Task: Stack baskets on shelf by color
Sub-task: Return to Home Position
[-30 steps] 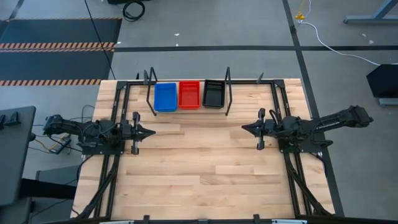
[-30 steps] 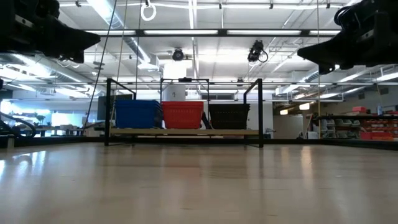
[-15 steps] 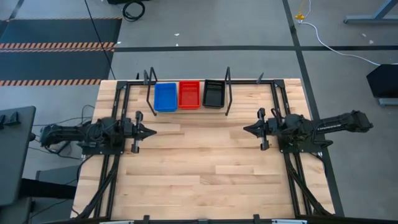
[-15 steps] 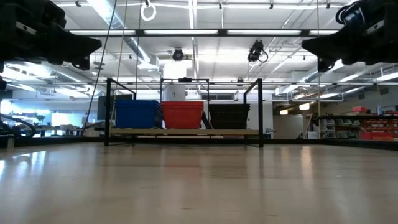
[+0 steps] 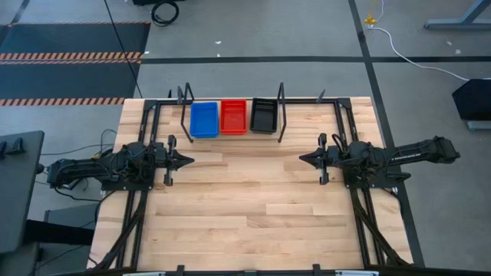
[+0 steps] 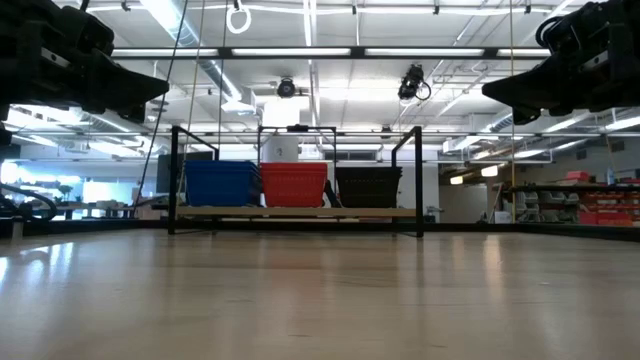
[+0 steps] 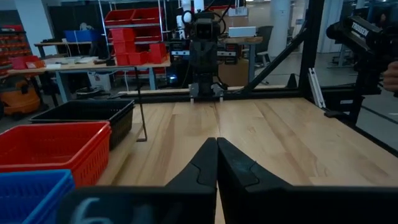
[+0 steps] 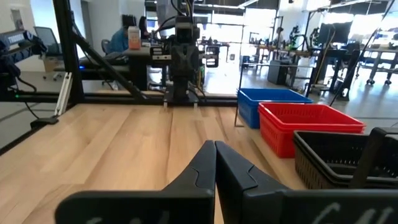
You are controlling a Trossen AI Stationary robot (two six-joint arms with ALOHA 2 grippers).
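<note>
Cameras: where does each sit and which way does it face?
High: overhead, straight down on the table; both arms, left gripper facing right gripper.
Low: at tabletop height, level toward the shelf; arms in the top corners.
Left wrist: past its own shut gripper, across to the right arm.
Right wrist: mirrored, toward the left arm.
Shared: all four see the blue baskets, red baskets, black baskets.

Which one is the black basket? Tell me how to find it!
Look at the big light wooden table, then the small wooden shelf with black wire uprights at its far edge. Three perforated plastic baskets stand there in a row: blue basket, red basket, black basket. The black one ends the row on the right arm's side, only red beside it.
</note>
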